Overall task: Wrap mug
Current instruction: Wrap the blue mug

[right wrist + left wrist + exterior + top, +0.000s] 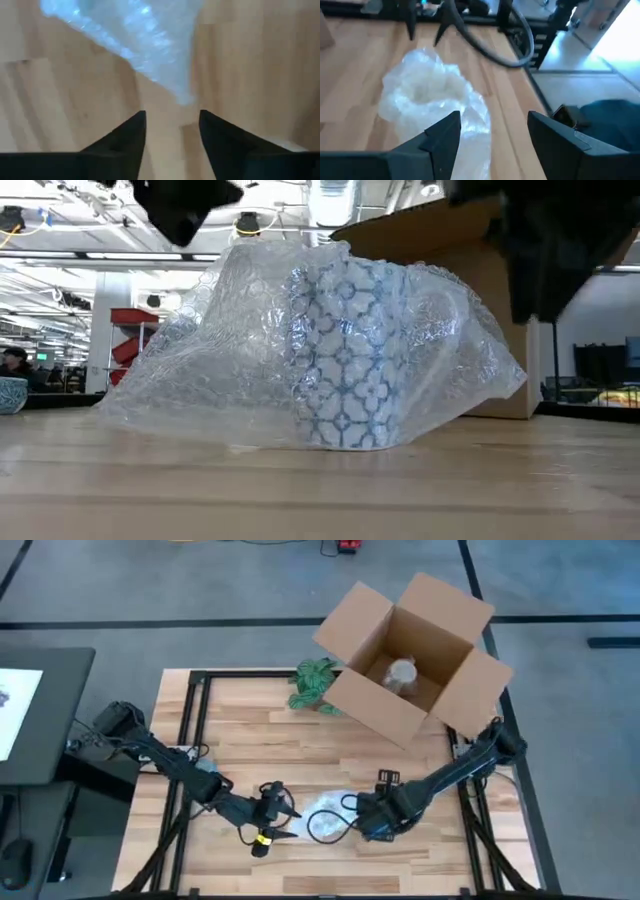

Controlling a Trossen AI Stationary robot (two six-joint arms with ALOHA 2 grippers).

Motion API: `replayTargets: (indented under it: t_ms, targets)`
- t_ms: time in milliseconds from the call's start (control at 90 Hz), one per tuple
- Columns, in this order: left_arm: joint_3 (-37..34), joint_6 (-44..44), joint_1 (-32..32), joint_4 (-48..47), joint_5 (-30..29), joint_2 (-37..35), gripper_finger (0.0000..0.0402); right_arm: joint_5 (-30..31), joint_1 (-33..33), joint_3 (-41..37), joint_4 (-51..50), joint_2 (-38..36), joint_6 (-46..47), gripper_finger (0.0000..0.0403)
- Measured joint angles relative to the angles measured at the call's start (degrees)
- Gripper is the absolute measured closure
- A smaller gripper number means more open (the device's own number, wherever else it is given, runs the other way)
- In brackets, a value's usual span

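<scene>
The left pincer (285, 812) sits low over the wooden tabletop (240, 740), just left of the bubble wrap (327, 817); its wrist view shows the fingers (442, 137) spread, released, with nothing between them. At centre front, the high view gives only a pale crumpled bundle. The low view alone reveals the mug (348, 355), blue-and-white patterned, standing upright under the loosely draped wrap. The right pincer (372, 823) lies just right of the bundle, fingers (125, 137) parted over bare wood, the wrap's edge just beyond them. Behind, an open cardboard box (410, 660) holds something pale that is hard to make out, beside a green-patterned object (315, 683).
</scene>
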Motion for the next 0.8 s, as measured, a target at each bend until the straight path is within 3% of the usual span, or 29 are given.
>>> replayTargets:
  t_ms: [133,333,522,800]
  targets:
    - [-0.02,-0.53,-1.08,-5.56,-0.25,-1.45,0.0189,-1.14,-0.56,-8.40,8.52,-1.93,-0.23,0.0206]
    - [0.02,2.21,-0.77,0.83,-0.84,-0.92,0.0189,-1.10,-1.17,-13.40,17.38,-1.37,-0.65,0.0233]
    - [0.09,6.05,2.25,8.96,4.27,2.47,0.0189,4.98,-1.75,-11.90,18.05,-1.41,-0.66,0.0301]
    - [0.59,1.21,7.16,9.38,5.73,9.86,0.0189,9.63,-1.10,-7.96,18.29,-1.36,-1.64,0.0397]
